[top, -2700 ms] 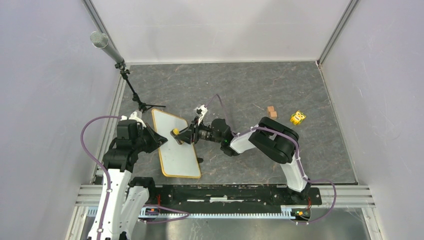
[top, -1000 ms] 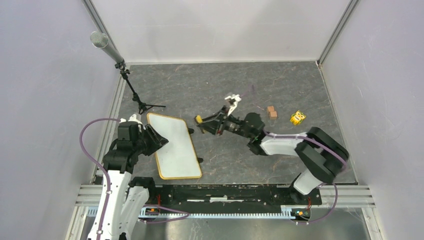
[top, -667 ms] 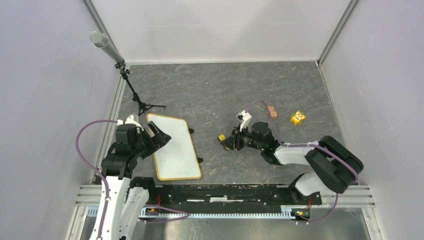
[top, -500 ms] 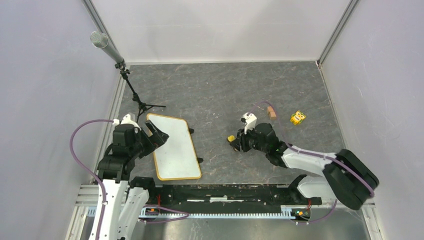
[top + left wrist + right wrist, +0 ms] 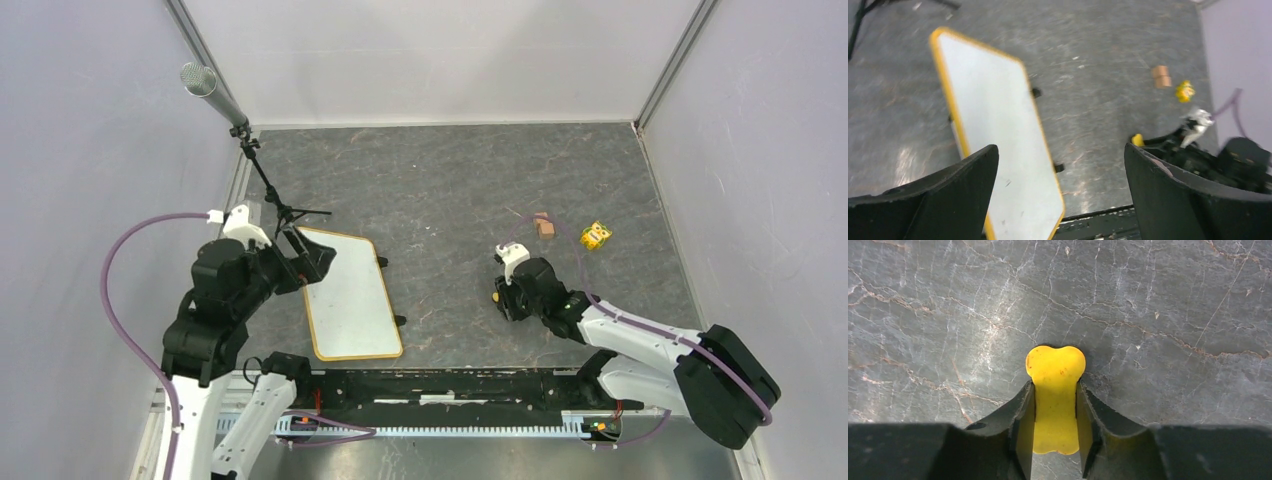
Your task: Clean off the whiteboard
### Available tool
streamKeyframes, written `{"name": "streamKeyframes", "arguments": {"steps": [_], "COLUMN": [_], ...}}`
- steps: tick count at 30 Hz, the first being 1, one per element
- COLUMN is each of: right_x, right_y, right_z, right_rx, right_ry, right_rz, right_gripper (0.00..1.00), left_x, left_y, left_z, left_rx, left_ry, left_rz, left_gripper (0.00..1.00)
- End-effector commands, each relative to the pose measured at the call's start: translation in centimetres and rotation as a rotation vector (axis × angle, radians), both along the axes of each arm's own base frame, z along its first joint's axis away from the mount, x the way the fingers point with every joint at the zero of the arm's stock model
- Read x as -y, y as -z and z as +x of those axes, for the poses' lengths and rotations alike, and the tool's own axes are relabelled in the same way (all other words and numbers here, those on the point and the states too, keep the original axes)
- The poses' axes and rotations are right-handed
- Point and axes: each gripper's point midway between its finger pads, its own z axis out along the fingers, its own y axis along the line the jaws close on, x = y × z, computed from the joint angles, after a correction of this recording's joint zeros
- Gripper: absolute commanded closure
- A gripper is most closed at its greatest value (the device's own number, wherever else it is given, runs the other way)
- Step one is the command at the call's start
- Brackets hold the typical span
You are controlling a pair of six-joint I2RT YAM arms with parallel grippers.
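Swung clear of the whiteboard (image 5: 350, 295) over the past few seconds, the right gripper (image 5: 503, 295) now hangs low over the grey marbled table (image 5: 450, 170), well apart from the board at its 3 o'clock. Its jaws are closed tight on a yellow eraser (image 5: 496, 294). The right wrist view shows the right gripper (image 5: 1055, 410) pinching the eraser (image 5: 1056, 370) from both sides. The eraser's rounded, two-lobed end pokes out past the fingertips (image 5: 1024, 405). Whether that end touches the stone cannot be told.

The left gripper (image 5: 305, 255) has drawn back and risen from the board's left edge. It now sits over the far left corner, at about 11 o'clock of the board. From the left wrist camera the left gripper (image 5: 1060, 150) stands spread wide, with nothing between its black fingers (image 5: 973, 170).

The whiteboard (image 5: 998, 130) lies flat toward 8 o'clock of the table's middle. Its face is blank white inside a yellow frame, and its long sides run roughly 12 to 6 o'clock. Two black feet show along its right edge.

A microphone stand (image 5: 265, 180) rises at the board's 11 o'clock. Two small brown blocks (image 5: 543, 224) lie at 1 o'clock of the right gripper. A small yellow toy (image 5: 596, 235) lies at 2 o'clock of that gripper.
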Motion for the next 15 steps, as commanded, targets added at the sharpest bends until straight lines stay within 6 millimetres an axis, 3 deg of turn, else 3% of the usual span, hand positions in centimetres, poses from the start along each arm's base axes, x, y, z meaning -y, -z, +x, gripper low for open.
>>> {"name": "streamKeyframes", "arguments": {"steps": [1, 3, 7, 9, 11, 15], "right_x": [1.1, 0.4, 0.4, 1.1, 2.0, 4.6], "right_y": [-0.1, -2.3, -9.0, -13.0, -18.4, -28.3], "right_z": [-0.5, -0.2, 0.6, 1.0, 1.5, 0.7], "right_rx": [-0.001, 0.035, 0.144, 0.218, 0.317, 0.515], "right_ry": [0.019, 0.01, 0.009, 0.024, 0.048, 0.108], "right_rz": [-0.045, -0.01, 0.039, 0.038, 0.061, 0.15], "right_gripper": [0.57, 0.43, 0.02, 0.02, 0.02, 0.02], "left_x": [3.6, 5.0, 6.9, 7.2, 7.6, 7.9], "left_y": [-6.8, -9.1, -15.2, -18.6, -21.3, -25.2], "left_z": [0.7, 0.3, -1.3, -2.0, -2.8, -4.5], "left_rx": [0.222, 0.289, 0.48, 0.601, 0.713, 0.902], "left_ry": [0.275, 0.366, 0.488, 0.498, 0.515, 0.544], "left_rz": [0.021, -0.001, -0.065, -0.113, -0.175, -0.264], "left_gripper": [0.0, 0.0, 0.0, 0.0, 0.0, 0.0]}}
